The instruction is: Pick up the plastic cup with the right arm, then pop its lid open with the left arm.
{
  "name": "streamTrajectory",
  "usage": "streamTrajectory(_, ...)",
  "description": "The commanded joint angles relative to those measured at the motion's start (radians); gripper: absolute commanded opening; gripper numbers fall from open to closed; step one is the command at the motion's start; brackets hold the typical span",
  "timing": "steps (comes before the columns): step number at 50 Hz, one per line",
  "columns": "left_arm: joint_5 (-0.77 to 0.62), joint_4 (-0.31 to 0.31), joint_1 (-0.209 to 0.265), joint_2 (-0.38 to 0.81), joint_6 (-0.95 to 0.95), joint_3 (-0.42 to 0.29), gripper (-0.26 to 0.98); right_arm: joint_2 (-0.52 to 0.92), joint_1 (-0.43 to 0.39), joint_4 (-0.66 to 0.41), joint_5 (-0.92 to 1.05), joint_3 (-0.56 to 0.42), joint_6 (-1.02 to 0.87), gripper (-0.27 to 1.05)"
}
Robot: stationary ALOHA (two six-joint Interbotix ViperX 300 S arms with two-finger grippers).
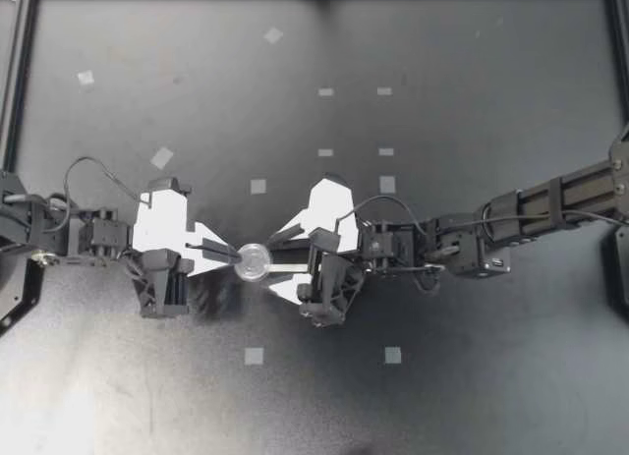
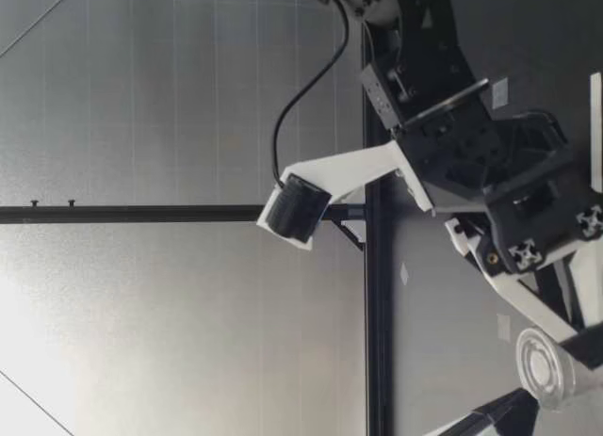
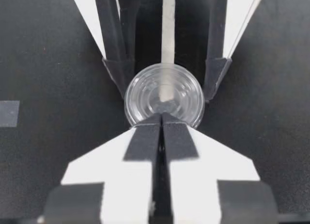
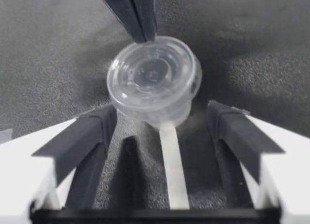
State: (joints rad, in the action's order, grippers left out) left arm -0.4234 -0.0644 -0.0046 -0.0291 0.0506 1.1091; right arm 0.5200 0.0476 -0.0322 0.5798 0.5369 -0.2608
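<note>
Dark surface [image 1: 442,396] — my left end effector [image 1: 228,251] is pinched together on the rim of the clear cup [image 1: 255,262]; my right end effector [image 1: 278,265] stands spread astride it — no grip.

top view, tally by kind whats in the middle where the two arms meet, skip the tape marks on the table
grippers: 2 (left gripper, right gripper)
clear cup: 1
white strip: 1
total: 4

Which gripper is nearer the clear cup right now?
Left. The left gripper is shut on the rim of the cup. The right gripper is open, fingers flanking the opposite side, apparently not touching.
</note>
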Motion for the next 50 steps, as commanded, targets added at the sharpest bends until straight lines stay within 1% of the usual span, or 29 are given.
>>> streamTrajectory(1,-0.009,0.0,-0.003,-0.008,-0.002,-0.009,-0.02,-0.017,-0.006,-0.009,0.003,-0.018,0.0,0.74)
streamTrajectory(12,-0.009,-0.002,-0.003,0.006,-0.003,-0.011,-0.02,-0.017,-0.008,-0.029,0.0,-0.018,0.0,0.74)
streamTrajectory(31,-0.009,0.0,-0.003,0.023,-0.012,-0.018,-0.02,-0.017,-0.009,-0.029,-0.003,-0.02,0.003,0.73)
streamTrajectory(40,-0.009,0.0,-0.002,0.025,-0.014,-0.017,-0.02,-0.014,-0.009,-0.029,-0.017,-0.038,0.011,0.73)
streamTrajectory(50,-0.009,0.0,-0.002,0.023,-0.014,-0.014,-0.02,-0.003,-0.009,-0.029,-0.075,-0.064,0.055,0.72)
